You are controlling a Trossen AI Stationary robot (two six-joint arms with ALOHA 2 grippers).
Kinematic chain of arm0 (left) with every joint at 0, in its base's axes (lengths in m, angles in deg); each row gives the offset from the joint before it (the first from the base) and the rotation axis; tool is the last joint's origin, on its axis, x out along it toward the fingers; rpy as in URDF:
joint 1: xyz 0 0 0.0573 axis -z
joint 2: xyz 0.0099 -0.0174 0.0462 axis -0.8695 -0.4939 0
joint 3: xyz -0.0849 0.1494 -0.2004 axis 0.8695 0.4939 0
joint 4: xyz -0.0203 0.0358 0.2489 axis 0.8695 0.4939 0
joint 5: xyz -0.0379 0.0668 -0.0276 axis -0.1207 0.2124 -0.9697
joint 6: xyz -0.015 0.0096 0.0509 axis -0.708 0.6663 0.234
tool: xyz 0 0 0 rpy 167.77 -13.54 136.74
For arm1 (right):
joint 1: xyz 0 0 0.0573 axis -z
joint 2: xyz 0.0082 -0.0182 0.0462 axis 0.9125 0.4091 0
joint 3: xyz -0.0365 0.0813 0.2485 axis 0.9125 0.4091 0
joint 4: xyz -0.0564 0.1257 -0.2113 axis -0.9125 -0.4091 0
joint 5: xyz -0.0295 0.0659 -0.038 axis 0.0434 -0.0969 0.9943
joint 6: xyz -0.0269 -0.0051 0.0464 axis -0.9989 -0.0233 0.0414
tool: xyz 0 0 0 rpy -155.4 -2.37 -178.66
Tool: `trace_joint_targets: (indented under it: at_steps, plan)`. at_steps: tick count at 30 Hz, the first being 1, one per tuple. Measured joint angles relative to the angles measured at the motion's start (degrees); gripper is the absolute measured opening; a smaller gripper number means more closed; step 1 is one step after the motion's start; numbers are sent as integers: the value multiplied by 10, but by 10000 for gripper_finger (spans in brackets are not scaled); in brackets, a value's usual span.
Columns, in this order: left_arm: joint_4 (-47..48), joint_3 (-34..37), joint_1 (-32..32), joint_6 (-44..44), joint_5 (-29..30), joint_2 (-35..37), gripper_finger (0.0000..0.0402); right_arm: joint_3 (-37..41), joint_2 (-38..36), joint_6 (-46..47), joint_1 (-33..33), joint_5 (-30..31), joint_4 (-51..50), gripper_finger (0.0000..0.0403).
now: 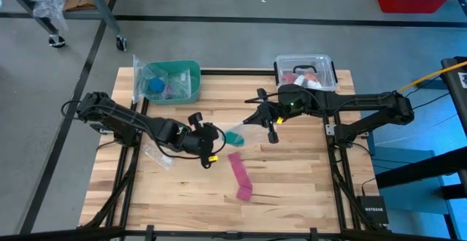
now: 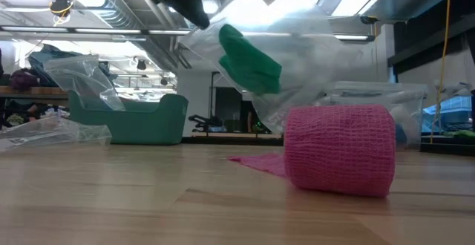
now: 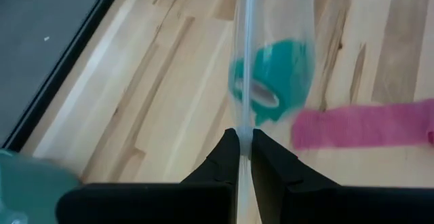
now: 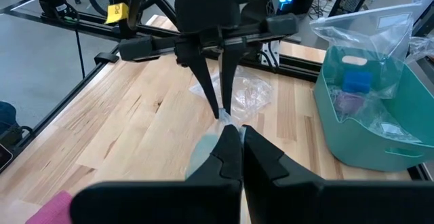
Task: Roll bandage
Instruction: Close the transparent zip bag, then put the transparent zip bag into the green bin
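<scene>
Above the middle of the wooden table [image 1: 292, 190], the left gripper [image 1: 219, 136] and the right gripper [image 1: 257, 117] hold a clear plastic bag [image 1: 244, 129] stretched between them, each with its fingers pressed nearly together on an edge of the film. Inside that bag sits the bandage [image 1: 234, 136], a teal-green roll that appears already wound, hanging off the tabletop as the low view shows it [image 2: 249, 59] well above the wood. From the left wrist camera the bandage [image 3: 274, 81] lies straight ahead of the left gripper [image 3: 245, 149], a little way along the taut film, its hollow core facing that camera, so the roll's axis seems to run roughly along the line between the two claws. From the right wrist camera the right gripper [image 4: 237, 146] meets the left gripper [image 4: 218, 95] almost tip to tip, with only a pale green blur showing through the plastic just beside its fingers. The left arm looks the nearer of the two to the roll. A pink strip [image 1: 241, 174], partly unrolled, lies on the table in front of them, apart from the bag; a teal bin [image 1: 173, 80] and a clear lidded box [image 1: 305, 69] stand at the far edge.
</scene>
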Motion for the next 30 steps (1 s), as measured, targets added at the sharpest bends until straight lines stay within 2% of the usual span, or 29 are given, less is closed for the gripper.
trace_joint_targets:
  at_steps: [12,20,23,30]
  plan:
    - [58,0,5,-20,-42,0,15,0,0,0,0,0,-1,0]
    - [21,1,2,-23,-52,0,20,-1,-2,0,0,0,1,0]
    - [-5,2,0,-26,-53,-1,47,-2,-3,0,0,0,5,0]
    - [-54,2,-11,-29,-49,-1,160,-2,-3,0,0,-1,5,0]
